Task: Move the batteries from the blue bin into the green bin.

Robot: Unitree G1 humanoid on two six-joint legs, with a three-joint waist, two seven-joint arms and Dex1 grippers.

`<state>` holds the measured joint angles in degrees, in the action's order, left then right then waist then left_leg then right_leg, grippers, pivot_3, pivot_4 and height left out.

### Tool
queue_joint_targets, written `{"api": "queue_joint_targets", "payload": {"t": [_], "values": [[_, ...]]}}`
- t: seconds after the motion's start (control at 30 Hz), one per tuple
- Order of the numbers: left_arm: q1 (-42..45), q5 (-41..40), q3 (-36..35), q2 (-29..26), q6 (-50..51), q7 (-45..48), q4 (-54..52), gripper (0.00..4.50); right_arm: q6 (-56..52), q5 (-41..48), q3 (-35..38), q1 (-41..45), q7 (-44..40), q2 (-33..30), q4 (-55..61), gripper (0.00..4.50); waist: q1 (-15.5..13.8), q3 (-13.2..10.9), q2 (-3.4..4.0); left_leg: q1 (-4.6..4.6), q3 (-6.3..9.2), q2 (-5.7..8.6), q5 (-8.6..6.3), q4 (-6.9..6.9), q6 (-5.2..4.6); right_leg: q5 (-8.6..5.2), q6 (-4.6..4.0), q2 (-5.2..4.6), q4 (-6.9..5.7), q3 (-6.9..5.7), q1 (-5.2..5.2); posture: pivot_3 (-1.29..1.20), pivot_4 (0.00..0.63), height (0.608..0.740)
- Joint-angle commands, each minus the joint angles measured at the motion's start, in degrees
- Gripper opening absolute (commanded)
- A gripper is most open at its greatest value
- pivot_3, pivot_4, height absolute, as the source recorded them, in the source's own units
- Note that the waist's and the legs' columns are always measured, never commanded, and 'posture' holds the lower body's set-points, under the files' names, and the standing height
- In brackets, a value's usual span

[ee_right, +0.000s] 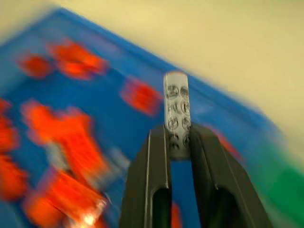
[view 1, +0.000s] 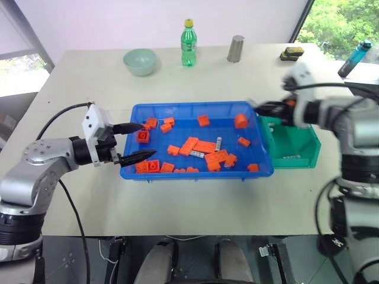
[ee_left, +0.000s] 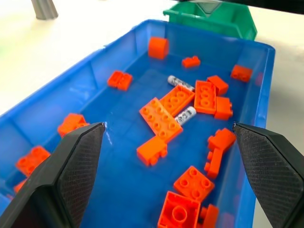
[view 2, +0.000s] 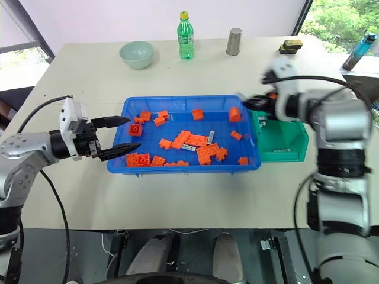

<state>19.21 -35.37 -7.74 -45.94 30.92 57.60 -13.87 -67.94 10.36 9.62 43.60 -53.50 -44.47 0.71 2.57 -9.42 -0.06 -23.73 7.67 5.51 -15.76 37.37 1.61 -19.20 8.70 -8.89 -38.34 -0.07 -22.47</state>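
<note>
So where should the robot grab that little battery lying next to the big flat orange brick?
Probably from above, pinching the battery across its round middle. It lies flat, one end against the flat orange brick, so only its long sides are free. The open left gripper is nearest.

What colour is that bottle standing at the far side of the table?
Green with a yellow cap; the bottle shows best in the left eye view.

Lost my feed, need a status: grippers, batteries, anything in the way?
Right gripper shut on a battery, near green bin. Left gripper open at blue bin. Two batteries left among orange bricks.
</note>
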Motion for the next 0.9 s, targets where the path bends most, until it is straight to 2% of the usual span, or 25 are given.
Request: {"api": "queue_joint_targets", "payload": {"t": [0.03, 0.13, 0.2, 0.23, 0.27, 0.33, 0.37, 0.5, 0.67, 0.9], "values": [[2.50, 0.36, 0.64, 0.44, -1.10, 1.03, -0.02, 4.50, -3.42, 3.98, 5.29, -5.16, 0.70, -4.06, 8.45, 0.06, 0.31, 0.00, 0.01, 0.01, -0.09, -0.10, 0.00, -0.02, 0.00, 0.00, 0.00, 0.05, 0.00, 0.01, -0.02, 0.00, 0.150, 0.727], [3.21, 0.39, 0.86, 0.45, -0.98, 1.59, 0.06, 4.50, -2.89, 5.39, 6.43, -9.17, 1.77, -5.88, 12.09, 0.06, 1.05, 0.01, 0.02, 0.05, -0.24, -0.21, 0.00, -0.05, 0.00, 0.00, 0.00, 0.12, -0.02, 0.01, 0.00, 0.00, 0.150, 0.727], [3.58, 0.31, 0.85, 0.49, -0.76, 1.56, 0.00, 4.50, -3.28, 6.68, 6.61, -10.07, 2.56, -5.91, 13.05, 1.18, 1.18, 0.01, 0.02, 0.05, -0.23, -0.21, 0.00, -0.05, 0.00, 0.00, 0.00, 0.12, -0.02, 0.01, 0.00, 0.00, 0.150, 0.727], [3.67, 0.28, 0.85, 0.51, -0.69, 1.53, -0.03, 4.50, -2.85, 6.97, 6.08, -10.35, 2.99, -6.07, 13.31, 1.52, 1.16, 0.01, 0.02, 0.05, -0.22, -0.21, 0.00, -0.04, 0.00, 0.00, 0.00, 0.12, -0.03, 0.01, 0.01, 0.00, 0.150, 0.727], [3.74, 0.27, 0.87, 0.54, -0.63, 1.50, -0.07, 4.50, -2.35, 7.26, 5.63, -10.55, 3.38, -6.33, 13.40, 2.07, 1.08, 0.01, 0.02, 0.05, -0.20, -0.21, 0.00, -0.04, 0.00, 0.00, 0.00, 0.12, -0.03, 0.01, 0.02, 0.00, 0.150, 0.727], [3.65, 0.19, 0.76, 0.47, -0.51, 1.48, -0.37, 4.50, 1.92, 6.18, 2.61, -10.93, 3.56, -7.71, 13.05, 3.16, 0.96, 0.01, 0.02, 0.05, -0.19, -0.20, 0.00, -0.03, 0.00, 0.00, 0.00, 0.11, -0.02, 0.01, 0.03, 0.00, 0.150, 0.727], [3.54, 0.07, 0.59, 0.35, -0.42, 1.49, -0.59, 4.50, 3.84, 5.79, 1.08, -10.36, 3.59, -8.12, 12.62, 3.51, 0.85, 0.01, 0.02, 0.05, -0.19, -0.19, 0.00, -0.03, 0.00, 0.00, 0.00, 0.11, -0.02, 0.01, 0.03, 0.00, 0.150, 0.727], [3.12, -0.21, 0.04, -0.05, -0.13, 1.50, -1.22, 4.50, 6.77, 7.13, -4.62, -3.11, 2.98, -6.69, 11.16, 3.51, 0.70, 0.00, 0.02, 0.05, -0.19, -0.18, 0.00, 0.01, 0.00, 0.00, 0.00, 0.10, 0.01, 0.01, 0.03, 0.00, 0.150, 0.727], [2.66, -0.08, 0.07, -0.28, -0.10, 1.37, -1.81, 4.50, 3.27, 11.52, -11.18, 7.10, 3.37, 2.73, 10.94, 3.51, 1.49, 0.01, 0.01, 0.07, -0.15, -0.25, 0.00, -0.06, 0.01, 0.00, 0.00, 0.17, 0.04, 0.00, 0.00, 0.00, 0.150, 0.727], [2.05, 0.25, 0.25, -0.46, -0.30, 1.13, -2.55, 4.50, -0.95, 14.69, -18.95, 6.14, 6.77, 13.80, 12.43, 3.51, 0.47, 0.05, -0.08, 0.00, 0.04, -0.13, 0.00, 0.04, 0.00, 0.00, 0.00, 0.09, 0.02, -0.04, 0.07, 0.00, 0.150, 0.727]]}}
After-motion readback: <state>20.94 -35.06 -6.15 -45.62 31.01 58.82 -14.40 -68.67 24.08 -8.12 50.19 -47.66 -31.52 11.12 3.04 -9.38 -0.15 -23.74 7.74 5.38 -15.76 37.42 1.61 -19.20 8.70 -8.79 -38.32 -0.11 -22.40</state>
